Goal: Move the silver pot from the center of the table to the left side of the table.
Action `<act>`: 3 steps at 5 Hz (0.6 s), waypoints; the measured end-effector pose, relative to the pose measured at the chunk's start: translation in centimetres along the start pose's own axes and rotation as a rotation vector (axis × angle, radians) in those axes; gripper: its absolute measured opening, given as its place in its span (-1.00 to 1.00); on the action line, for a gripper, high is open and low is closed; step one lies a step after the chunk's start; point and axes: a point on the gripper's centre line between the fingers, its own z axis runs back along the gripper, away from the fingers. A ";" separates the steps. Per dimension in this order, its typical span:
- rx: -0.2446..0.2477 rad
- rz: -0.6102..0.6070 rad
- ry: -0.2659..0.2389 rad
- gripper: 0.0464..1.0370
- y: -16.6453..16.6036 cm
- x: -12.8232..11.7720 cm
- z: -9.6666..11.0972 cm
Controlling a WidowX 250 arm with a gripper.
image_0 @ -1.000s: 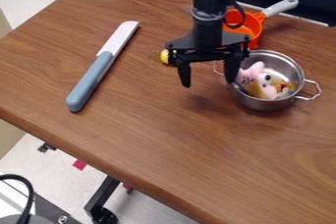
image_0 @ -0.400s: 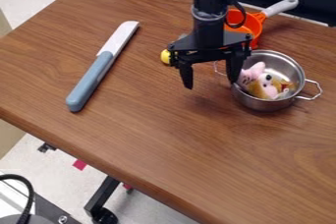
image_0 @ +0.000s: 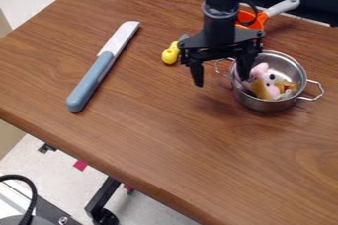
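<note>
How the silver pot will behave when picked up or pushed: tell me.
The silver pot looks like metal, so it should stay stiff. Lifted by just one of its wire handles, it would probably tip, and the toys inside might shift. Pushed, it should slide rather than roll, since it stands upright.

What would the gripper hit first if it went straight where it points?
Probably the silver pot, at its left rim or handle as pictured: one finger of the gripper overlaps that side. Its height is unclear, so the table could come first.
</note>
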 end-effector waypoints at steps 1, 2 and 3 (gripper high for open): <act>0.009 0.012 0.008 0.92 -0.3 -0.2 -0.5; 0.010 0.019 -0.003 0.92 -0.5 -0.2 -1.0; 0.005 0.022 -0.011 0.92 -0.6 -0.1 -1.0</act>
